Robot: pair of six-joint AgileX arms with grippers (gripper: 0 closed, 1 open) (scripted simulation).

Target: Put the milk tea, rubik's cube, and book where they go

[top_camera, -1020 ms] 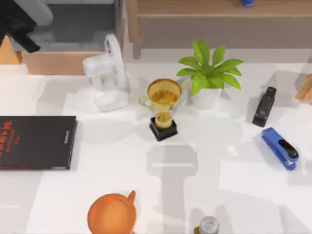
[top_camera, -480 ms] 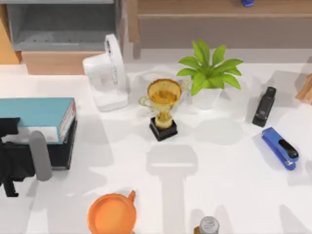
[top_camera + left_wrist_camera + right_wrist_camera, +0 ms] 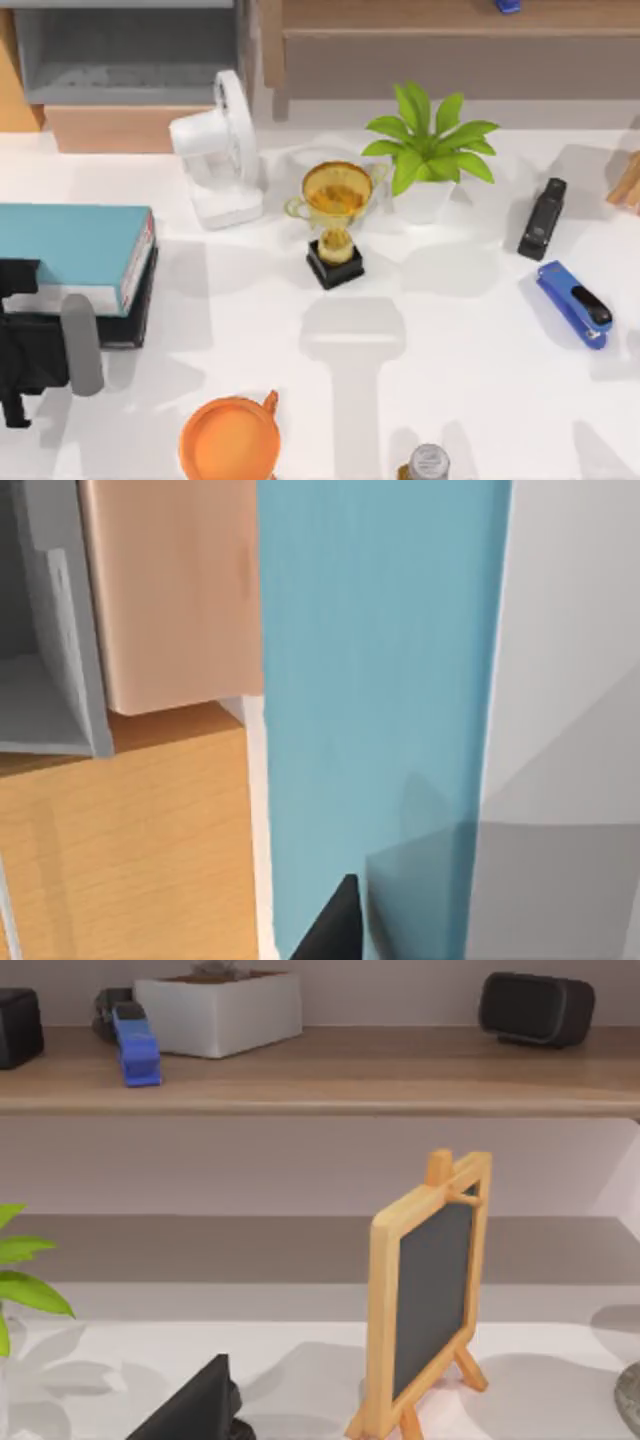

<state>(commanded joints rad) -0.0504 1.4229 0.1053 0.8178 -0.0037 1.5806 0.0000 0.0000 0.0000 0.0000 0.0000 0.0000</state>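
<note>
At the left edge of the top view, the left arm's tool (image 3: 30, 345) is sitting at the near end of the book (image 3: 70, 245); whether its fingers are spread or pinching the book cannot be told. The book is lying flat with its teal cover facing up, stacked on a thin black book (image 3: 135, 315) whose edge is showing beneath it. Its long axis is running left to right across the surface (image 3: 450, 330), with the red-striped edge and white page edges facing right, toward the middle. In the left wrist view the teal cover (image 3: 380, 700) is stretching away from the camera, with a wooden cabinet (image 3: 130, 830) and a grey compartment (image 3: 40, 680) beside it.

Further right on the white surface, a white desk fan (image 3: 220, 150) is standing, an orange mug (image 3: 230, 440) is sitting at the near edge, then a gold trophy (image 3: 335, 220), a potted plant (image 3: 430, 150), a black stapler (image 3: 542, 218) and a blue stapler (image 3: 575, 303).

The right wrist view is showing a small wooden-framed chalkboard easel (image 3: 430, 1300) and a wall shelf (image 3: 320, 1080) behind it
</note>
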